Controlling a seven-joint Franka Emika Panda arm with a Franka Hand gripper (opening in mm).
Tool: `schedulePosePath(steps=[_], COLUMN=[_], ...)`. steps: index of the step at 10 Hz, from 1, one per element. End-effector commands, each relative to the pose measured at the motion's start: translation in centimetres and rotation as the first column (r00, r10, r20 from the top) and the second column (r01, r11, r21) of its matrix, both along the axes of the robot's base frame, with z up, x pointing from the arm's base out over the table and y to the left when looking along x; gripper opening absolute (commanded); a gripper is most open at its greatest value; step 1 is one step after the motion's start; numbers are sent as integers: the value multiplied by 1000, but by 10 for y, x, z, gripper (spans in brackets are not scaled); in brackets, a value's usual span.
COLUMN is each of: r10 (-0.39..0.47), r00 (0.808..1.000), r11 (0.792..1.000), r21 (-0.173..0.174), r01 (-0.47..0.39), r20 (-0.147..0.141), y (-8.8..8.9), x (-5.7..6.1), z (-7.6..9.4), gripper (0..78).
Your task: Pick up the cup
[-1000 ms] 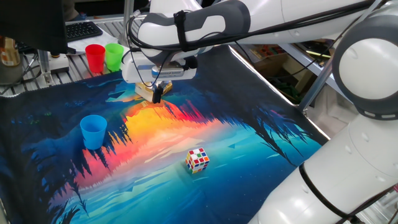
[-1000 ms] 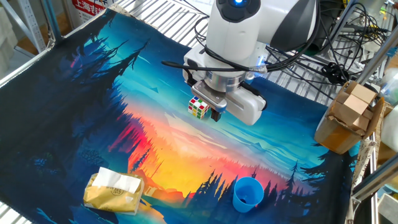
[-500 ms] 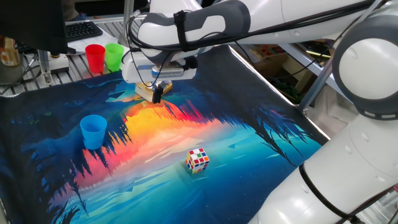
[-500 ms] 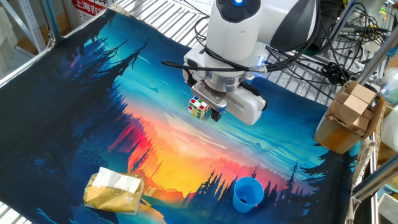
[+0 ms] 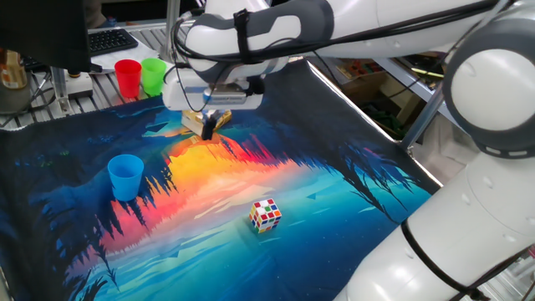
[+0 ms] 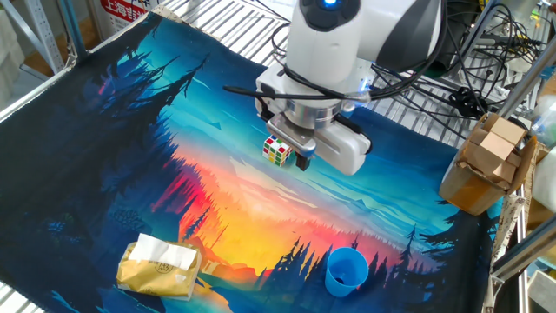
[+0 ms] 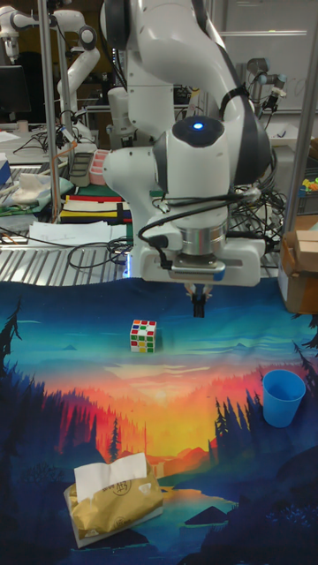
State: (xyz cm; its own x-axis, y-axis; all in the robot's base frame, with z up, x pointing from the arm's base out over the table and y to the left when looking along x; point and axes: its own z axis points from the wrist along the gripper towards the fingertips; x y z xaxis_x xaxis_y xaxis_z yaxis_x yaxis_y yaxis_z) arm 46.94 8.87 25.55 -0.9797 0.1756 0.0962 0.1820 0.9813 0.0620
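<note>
Covering the table, a printed sunset-forest mat (image 6: 104, 130) carried three objects. Above its middle hung the gripper (image 7: 199, 307), fingers pressed together with nothing between them, well apart from the cup (image 7: 283, 397), which stood upright near the mat's right edge in the tall view. A tissue pack (image 7: 113, 501) lay near, a puzzle cube (image 7: 143, 335) farther back.

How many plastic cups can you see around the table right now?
3. The light-blue cup stands upright on the printed mat. The red cup and green cup stand side by side on the metal surface beyond the mat's far edge. Others may be hidden behind the arm.
</note>
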Motion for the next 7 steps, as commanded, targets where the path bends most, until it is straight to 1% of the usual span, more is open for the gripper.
schedulePosePath(steps=[1,2,4,5,7], r10=[-23,-25,-28,-30,-28], r00=[1000,1000,999,999,999], r11=[999,999,999,999,999], r21=[40,31,20,22,24], r01=[23,25,28,29,27], r20=[2,2,20,28,32], y=[42,53,67,71,74], x=[5,4,4,4,6], z=[-23,-28,-40,-45,-51], gripper=[0,0,0,0,0])
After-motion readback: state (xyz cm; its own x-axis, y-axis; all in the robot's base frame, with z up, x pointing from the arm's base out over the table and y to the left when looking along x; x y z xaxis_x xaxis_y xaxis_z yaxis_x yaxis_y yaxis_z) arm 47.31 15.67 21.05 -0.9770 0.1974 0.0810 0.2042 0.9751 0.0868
